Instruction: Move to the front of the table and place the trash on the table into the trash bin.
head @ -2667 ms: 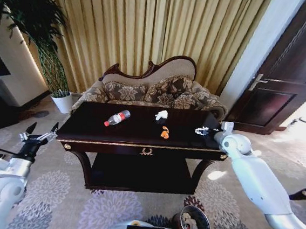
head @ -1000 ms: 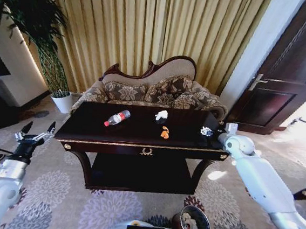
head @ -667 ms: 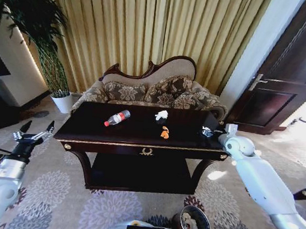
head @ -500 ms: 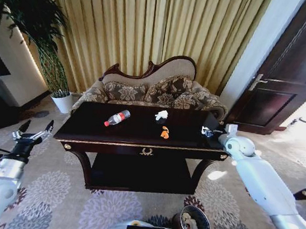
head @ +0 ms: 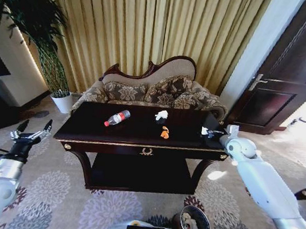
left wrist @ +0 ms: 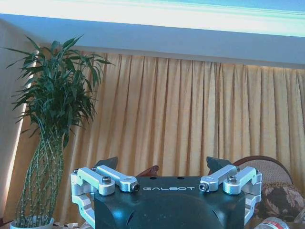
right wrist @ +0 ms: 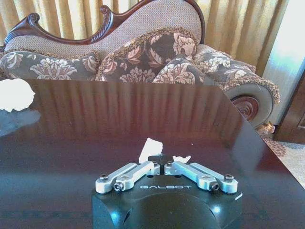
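Daylight pours in from the right, past the door [head: 295, 68], washing the floor at the right edge of the head view to a white glare. The curtains [head: 150, 27] glow warm gold. The glossy table [head: 135, 130] mirrors them in soft streaks, plain in the right wrist view. The head view bows at its edges, walls leaning. The left corner stays dim, the plant [head: 30, 10] nearly silhouetted.

"GALBOT" on both grippers' wrist housings [left wrist: 169, 188] [right wrist: 166, 187]
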Available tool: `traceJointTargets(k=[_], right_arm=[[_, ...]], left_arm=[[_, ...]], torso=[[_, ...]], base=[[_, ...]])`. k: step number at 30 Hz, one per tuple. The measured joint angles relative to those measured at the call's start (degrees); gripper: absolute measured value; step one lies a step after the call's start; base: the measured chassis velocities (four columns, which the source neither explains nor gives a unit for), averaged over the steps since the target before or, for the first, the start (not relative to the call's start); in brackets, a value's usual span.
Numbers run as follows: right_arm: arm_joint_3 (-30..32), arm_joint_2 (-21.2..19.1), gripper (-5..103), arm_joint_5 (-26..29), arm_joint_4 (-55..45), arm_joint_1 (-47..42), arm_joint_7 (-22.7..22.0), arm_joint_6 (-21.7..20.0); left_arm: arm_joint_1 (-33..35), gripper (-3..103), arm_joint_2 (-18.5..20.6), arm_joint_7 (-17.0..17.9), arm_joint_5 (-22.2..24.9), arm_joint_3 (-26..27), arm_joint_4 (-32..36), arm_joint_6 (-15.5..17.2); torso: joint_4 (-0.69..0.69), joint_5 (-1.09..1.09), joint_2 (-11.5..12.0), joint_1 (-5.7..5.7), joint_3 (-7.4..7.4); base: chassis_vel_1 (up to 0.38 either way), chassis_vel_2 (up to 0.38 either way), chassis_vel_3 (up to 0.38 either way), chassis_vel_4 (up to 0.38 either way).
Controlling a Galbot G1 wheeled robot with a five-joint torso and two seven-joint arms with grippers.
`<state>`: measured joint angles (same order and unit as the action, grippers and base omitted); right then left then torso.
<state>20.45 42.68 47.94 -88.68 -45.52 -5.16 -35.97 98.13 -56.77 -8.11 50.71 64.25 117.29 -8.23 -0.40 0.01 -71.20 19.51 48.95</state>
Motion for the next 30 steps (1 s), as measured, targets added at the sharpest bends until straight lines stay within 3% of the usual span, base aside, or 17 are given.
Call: traceJointTargets(k=[9, 17, 30], right_arm=[[0.7, 0.4, 0, 3.6, -3.9, -0.3, -4.1, 2.6], [1.8, 2.0, 0, 8.2, -8.3, 0.6, -9.3, 8.3], [6.4, 2.6, 0, 8.6, -13.9, -3.7, -10.7, 9.0]], left_arm=[[0.5, 100, -0.1, -0.2, 0.3, 0.5, -0.4, -0.5], [0.4, 100, -0.2, -0.5, 0.3, 0.3, -0.7, -0.6], [-1.3, 100, 0.9, -0.4, 0.0, -1.5, -1.6, -0.4]], torso=[[0.0, 0.0, 0.0, 0.0, 0.0], [0.02, -0.01, 0.0, 0.0, 0.0], [0.0, -0.01, 0.0, 0.0, 0.0]], base=[[0.0, 0.0, 0.0, 0.0], [0.0, 0.0, 0.0, 0.0], [0.0, 0.0, 0.0, 0.0]])
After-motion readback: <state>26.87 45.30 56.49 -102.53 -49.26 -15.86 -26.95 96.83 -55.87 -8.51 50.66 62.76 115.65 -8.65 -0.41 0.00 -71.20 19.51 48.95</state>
